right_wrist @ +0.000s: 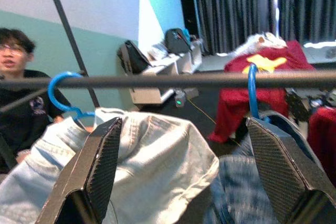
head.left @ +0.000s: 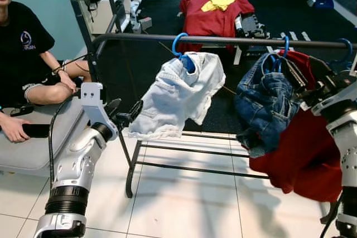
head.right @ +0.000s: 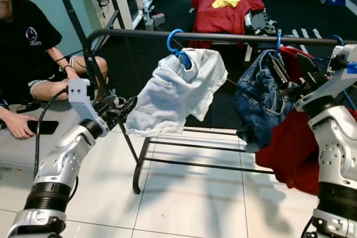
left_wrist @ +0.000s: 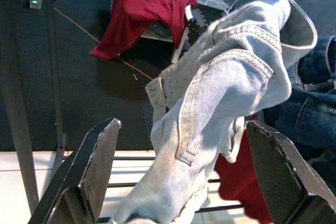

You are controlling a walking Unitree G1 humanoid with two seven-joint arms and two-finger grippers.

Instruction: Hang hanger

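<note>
The blue hanger (head.left: 179, 45) carrying pale denim shorts (head.left: 177, 96) is already hooked on the rail (head.left: 223, 40), left of the dark jeans (head.left: 265, 104). Both the left gripper (head.left: 124, 114) and right gripper (head.right: 293, 73) are spread wide, holding nothing — hanging appears done; withdrawal is judged next.

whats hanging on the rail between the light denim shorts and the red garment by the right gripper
A dark blue denim garment hangs on a blue hanger from the rail, between the light denim shorts and the red garment, in both eye views.
</note>
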